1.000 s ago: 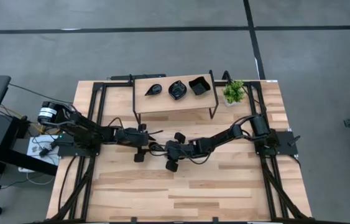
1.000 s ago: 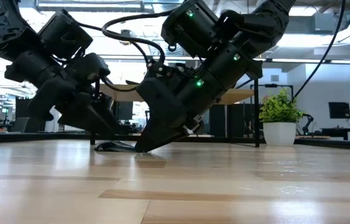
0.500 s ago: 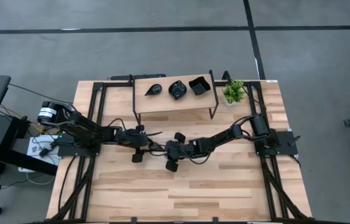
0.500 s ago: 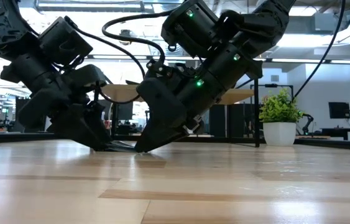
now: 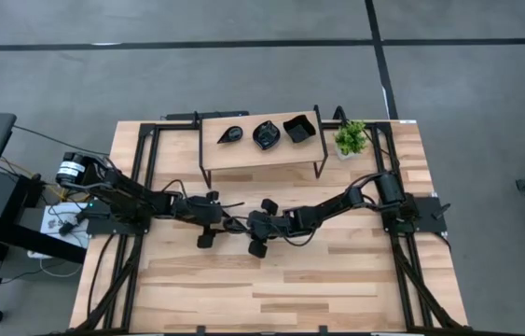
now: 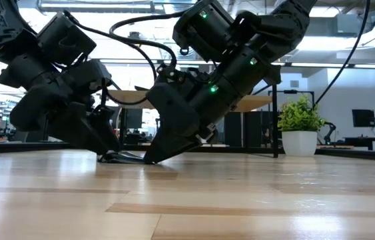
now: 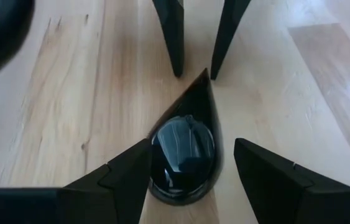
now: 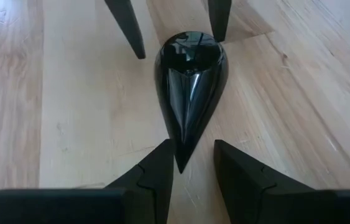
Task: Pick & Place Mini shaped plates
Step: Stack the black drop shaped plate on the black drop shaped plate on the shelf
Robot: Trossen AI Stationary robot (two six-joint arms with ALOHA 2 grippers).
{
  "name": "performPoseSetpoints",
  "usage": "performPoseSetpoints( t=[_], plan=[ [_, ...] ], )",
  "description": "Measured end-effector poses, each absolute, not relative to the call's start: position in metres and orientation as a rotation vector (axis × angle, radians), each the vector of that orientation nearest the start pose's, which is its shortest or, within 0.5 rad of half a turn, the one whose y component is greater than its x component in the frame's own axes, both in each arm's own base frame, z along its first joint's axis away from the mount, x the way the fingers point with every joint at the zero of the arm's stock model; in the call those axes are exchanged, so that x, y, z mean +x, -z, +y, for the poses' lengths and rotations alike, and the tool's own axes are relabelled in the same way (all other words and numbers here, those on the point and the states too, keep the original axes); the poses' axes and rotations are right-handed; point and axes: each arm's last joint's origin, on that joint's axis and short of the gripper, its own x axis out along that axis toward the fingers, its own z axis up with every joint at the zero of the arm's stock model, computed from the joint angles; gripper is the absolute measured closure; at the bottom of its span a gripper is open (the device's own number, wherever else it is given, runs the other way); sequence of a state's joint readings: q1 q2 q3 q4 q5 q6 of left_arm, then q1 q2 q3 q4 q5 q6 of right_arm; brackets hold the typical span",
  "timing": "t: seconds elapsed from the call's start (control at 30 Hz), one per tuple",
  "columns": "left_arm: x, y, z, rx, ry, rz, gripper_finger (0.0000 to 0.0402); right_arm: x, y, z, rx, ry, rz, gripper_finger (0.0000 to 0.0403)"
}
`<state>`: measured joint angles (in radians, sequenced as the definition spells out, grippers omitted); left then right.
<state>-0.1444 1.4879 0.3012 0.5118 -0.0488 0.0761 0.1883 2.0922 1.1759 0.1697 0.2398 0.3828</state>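
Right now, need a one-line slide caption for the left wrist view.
Left gripper open around the round end of a black teardrop dish; right gripper's fingers flank its tip.

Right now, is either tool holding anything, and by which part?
Nothing looks clamped. The teardrop plate lies on the table; the right tool straddles its pointed tip and the open left tool its rounded end, each with a gap showing.

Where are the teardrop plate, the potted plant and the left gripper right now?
teardrop plate [image 8: 190,87]: right wrist view, glossy middle.
potted plant [image 5: 351,138]: high view, leaves.
left gripper [image 7: 190,165]: left wrist view, midway between fingertips.
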Motion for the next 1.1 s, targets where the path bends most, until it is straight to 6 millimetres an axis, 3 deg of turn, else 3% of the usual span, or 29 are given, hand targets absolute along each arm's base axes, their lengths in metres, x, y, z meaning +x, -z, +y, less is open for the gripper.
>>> performPoseSetpoints(
  t=[0.6,1.1],
  plan=[
    [0.2140,-0.0958,-0.0290,0.147,0.093,0.758,0.0170,0.4120,-0.1101,0.0775,0.212,0.151,0.711,0.0291],
    [0.2165,-0.0985,-0.0299,0.130,0.112,0.709,0.0170,0.4128,-0.1105,0.0749,0.197,0.144,0.708,0.0291]
  ],
)
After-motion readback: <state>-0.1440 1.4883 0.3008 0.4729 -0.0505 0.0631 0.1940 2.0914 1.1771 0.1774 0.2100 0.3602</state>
